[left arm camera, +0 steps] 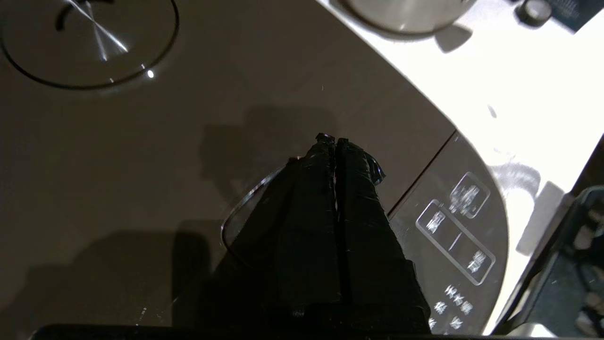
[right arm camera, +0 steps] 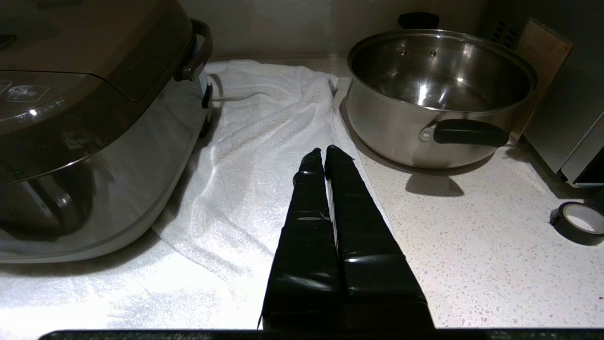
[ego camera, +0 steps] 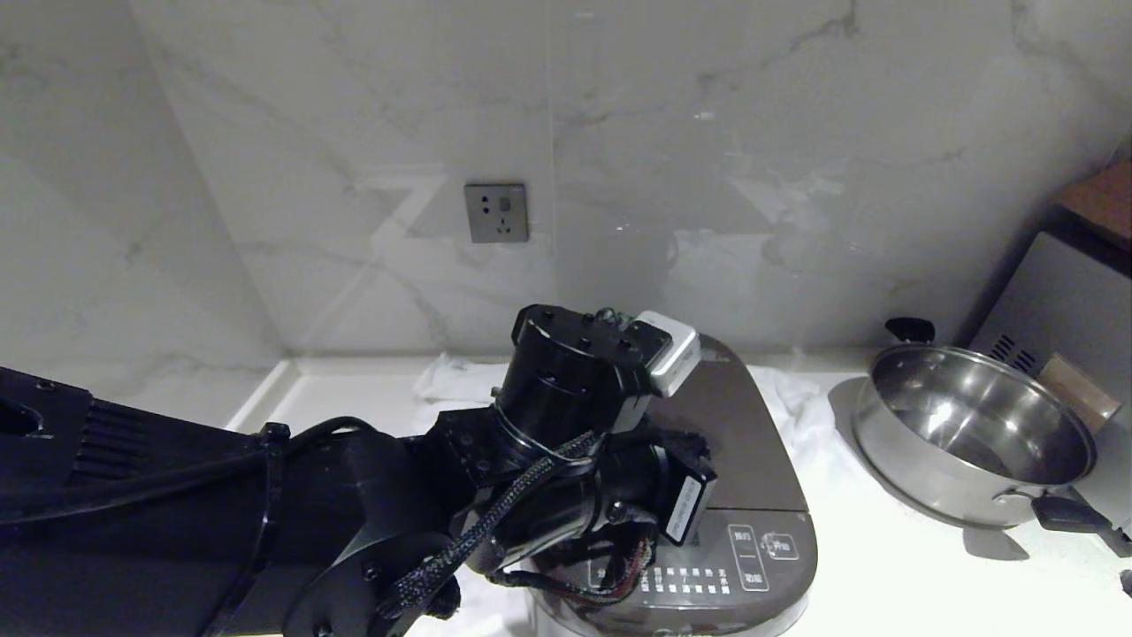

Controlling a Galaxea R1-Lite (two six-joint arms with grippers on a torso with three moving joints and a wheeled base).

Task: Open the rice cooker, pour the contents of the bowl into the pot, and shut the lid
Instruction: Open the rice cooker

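Marble-veined wall at the back, a wall socket set into it, and a pale speckled counter below with a white towel spread across it. On that towel sits the rice cooker, its lid down flat, so the pot inside is hidden. Over the lid comes the left arm, and the left gripper has its black fingers pressed tight together, holding nothing, tips right at the lid's surface by the curved outline of the release button; whether they touch it can't be told. Next to it lies the front button panel, and the round steam vent is farther back. Beside the cooker, off the towel's edge, stands a steel pan with black handles, shiny inside and empty. Low over the towel between cooker and pan, the right gripper has its fingers closed together too, empty. A roll of black tape lies on the counter well off to the side.
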